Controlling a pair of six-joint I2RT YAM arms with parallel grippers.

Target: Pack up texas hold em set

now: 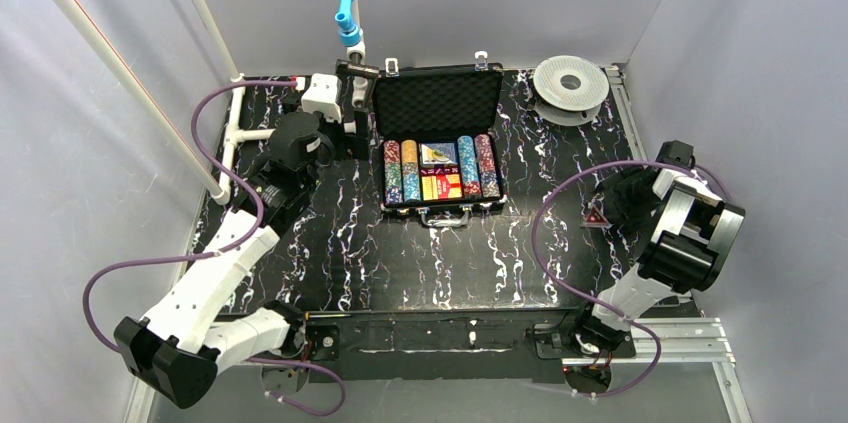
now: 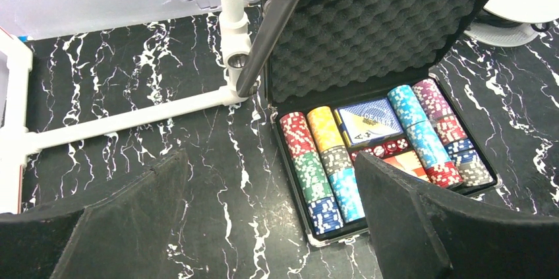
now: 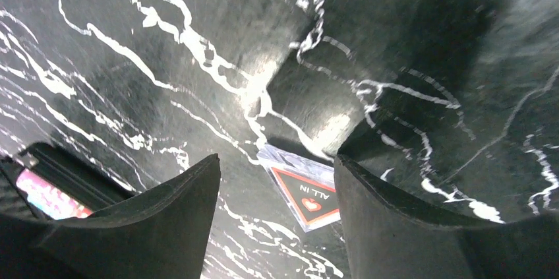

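Now the small see-through plastic tile with the red and black "ALL IN" mark is being lined up for a pick by the right claw. The tile is lying flat on the black table with white streaks, well to the right of the open black case with the bumpy foam lid. The tile is being framed by the two dark fingers, which are being held wide apart with nothing pinched between them. To do this step well, the claw should be brought straight down so that one finger is being set on each side of the tile. The squeeze should be made slowly, because a thin flat thing like this is probably easy to push away or flip. It should be lifted only once it is being gripped firmly. The right arm is being bent at its elbow, and its claw is being pointed down at the table. The left arm is being stretched far forward, and the left claw is being held spread and empty just left of the case, where the rows of coloured round chips are being kept.
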